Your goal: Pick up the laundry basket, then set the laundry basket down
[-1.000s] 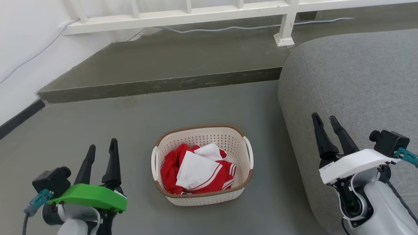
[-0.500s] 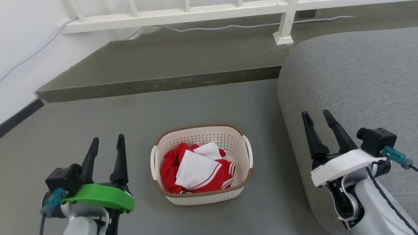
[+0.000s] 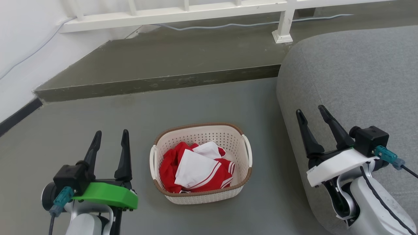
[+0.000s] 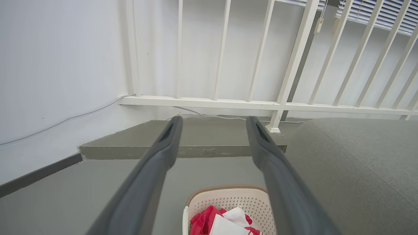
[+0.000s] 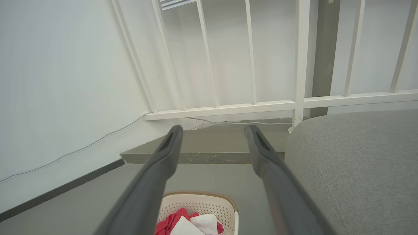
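Basket: cream-white and perforated, with a brown rim; it stands on the grey floor at the lower middle of the head view, between the two hands and touching neither.
Contents: red and white clothes lie crumpled inside, below the rim.
Handles: one white handle on each short side, the left one facing the left hand, the right one facing the right hand.
Left hand: under a green cover, near the basket's left side, apart from it; fingers spread with nothing between them, pointing up the view.
Right hand: under a white cover, well apart from the basket's right side, in front of the grey sofa; fingers spread and empty, tilted a little to the left.
Left wrist view: the basket shows at the bottom edge, between the two spread fingers and beyond them.
Right wrist view: the basket sits at the bottom edge, partly behind the left finger of that view.
Surroundings: a raised step runs behind the basket, with a white railing and a pale cable on it; the sofa lies to the basket's right, clear of it.
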